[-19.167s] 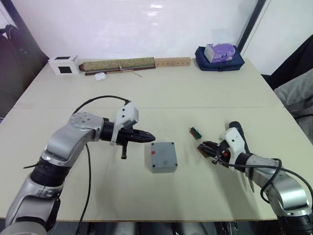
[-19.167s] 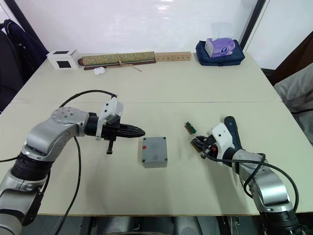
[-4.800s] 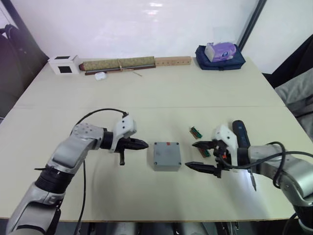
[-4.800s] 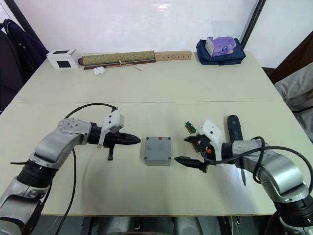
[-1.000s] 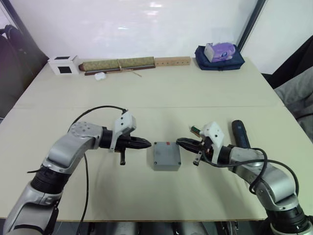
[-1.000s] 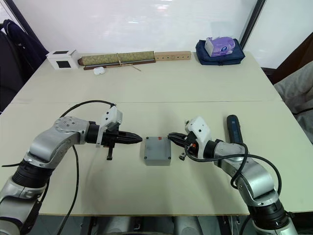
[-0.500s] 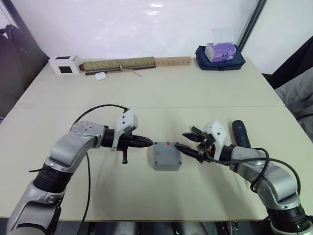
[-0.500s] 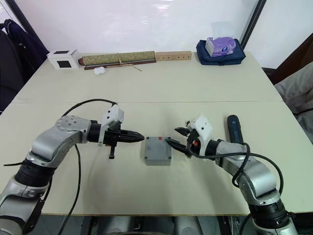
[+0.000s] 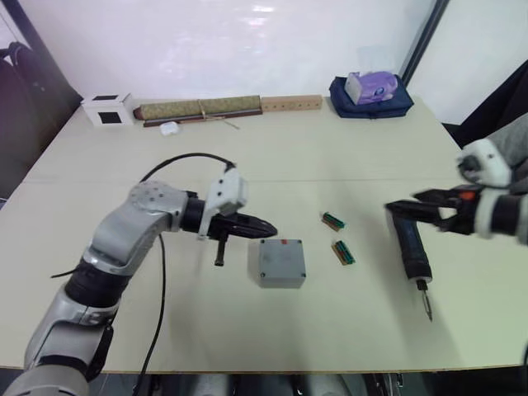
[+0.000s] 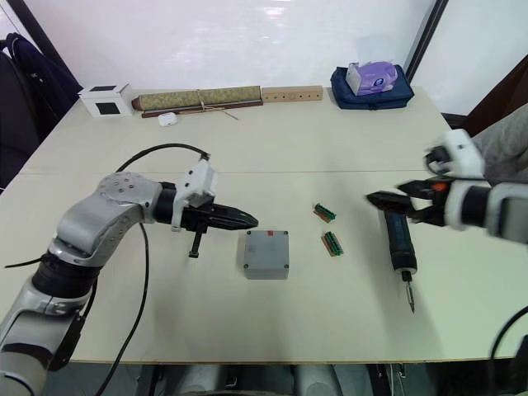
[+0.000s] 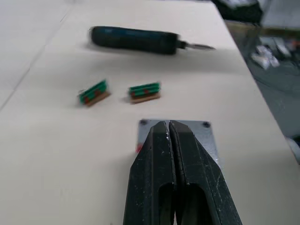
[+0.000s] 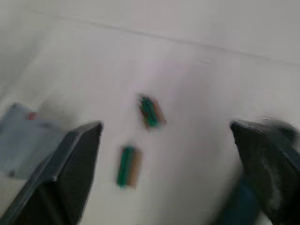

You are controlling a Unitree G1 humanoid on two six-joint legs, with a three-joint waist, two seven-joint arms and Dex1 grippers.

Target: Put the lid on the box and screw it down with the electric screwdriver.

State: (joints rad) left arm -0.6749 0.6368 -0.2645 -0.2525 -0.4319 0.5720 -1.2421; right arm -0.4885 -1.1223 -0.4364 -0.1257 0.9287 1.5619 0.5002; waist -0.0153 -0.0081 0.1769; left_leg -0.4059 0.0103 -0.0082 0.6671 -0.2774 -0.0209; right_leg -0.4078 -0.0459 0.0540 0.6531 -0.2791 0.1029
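Right gripper (image 10: pixel 394 207) pulled back right from box (image 10: pixel 266 253), now above electric screwdriver (image 10: pixel 396 235), fingers spread wide. Left gripper (image 10: pixel 245 220) moved in, closed empty tips over box's far-left edge. Lid (image 9: pixel 280 258) sits on box, table (image 10: pixel 272 148) centre.

The right gripper (image 10: pixel 396 206), half a second ago beside the box (image 10: pixel 266 253) at mid-frame, now hangs at the right edge over the electric screwdriver's (image 10: pixel 397 235) handle, fingers spread wide. The left gripper (image 10: pixel 247 220), pinched together, now sits further right, tips above the box's upper left corner.
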